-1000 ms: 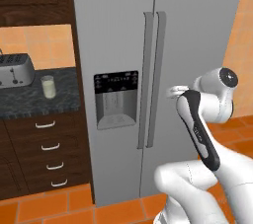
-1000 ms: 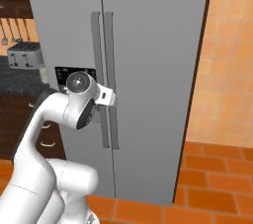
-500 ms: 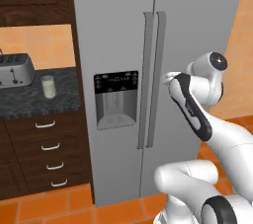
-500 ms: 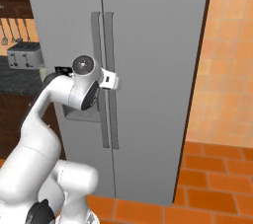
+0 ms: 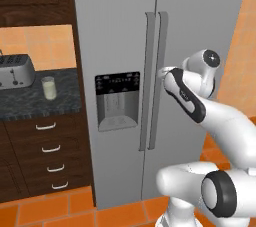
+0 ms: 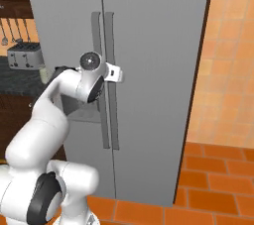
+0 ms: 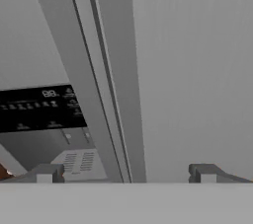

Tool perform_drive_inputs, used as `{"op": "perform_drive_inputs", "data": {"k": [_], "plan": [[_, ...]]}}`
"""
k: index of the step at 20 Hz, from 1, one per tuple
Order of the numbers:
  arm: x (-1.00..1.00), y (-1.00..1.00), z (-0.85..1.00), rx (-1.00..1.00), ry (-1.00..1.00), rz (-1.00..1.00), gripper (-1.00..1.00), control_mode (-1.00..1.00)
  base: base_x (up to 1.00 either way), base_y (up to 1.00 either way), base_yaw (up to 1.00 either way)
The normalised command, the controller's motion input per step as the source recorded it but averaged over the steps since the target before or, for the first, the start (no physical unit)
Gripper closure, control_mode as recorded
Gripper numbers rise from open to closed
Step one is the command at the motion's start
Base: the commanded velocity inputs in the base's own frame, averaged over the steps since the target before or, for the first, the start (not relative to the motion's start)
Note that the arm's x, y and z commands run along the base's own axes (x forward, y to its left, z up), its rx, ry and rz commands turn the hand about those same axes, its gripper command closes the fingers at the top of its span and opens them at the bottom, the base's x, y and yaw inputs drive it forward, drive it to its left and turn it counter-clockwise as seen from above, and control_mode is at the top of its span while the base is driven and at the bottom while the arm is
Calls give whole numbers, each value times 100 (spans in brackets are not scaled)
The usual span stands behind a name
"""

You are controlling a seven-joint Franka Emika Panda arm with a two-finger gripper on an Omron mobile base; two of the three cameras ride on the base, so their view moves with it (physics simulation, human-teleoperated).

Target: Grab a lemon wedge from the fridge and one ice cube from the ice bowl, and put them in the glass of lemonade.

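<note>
Approaching fridge (image 5: pixel 115 21) doors; both shut. Gripper (image 7: pixel 126 172) spread wide, empty, handles (image 7: pixel 106 85) framed between fingertips. Right-door handle (image 6: pixel 111 78) judged target: centre on one bar, close squarely, pull along hinge arc. Glass of lemonade (image 5: pixel 48 87) on tabletop (image 5: pixel 30 105) beside toaster (image 5: pixel 15 70).

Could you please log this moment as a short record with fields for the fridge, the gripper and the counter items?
fridge: fridge has both doors shut
handles: two long vertical handles side by side at the door seam
dispenser: black dispenser panel on the left door
gripper: gripper open, close in front of the handles, holding nothing
counter: glass of lemonade beside a toaster on the dark counter, left of the fridge
</note>
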Motion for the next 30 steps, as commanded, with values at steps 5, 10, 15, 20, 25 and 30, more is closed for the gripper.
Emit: {"op": "perform_drive_inputs", "data": {"k": [5,10,15,20,25,30], "plan": [[60,0,-5,-2,-6,0,-100,-100,0,0,0],[60,0,-15,0,-9,0,-100,-100,0,0,0],[63,0,-22,0,-9,0,-100,-100,0,0,0],[76,-10,-28,0,-5,0,-100,-100,0,0,0],[85,-18,-29,0,-2,0,-100,-100,0,0,0],[97,-15,-31,0,0,0,100,-100,0,0,0]]}}
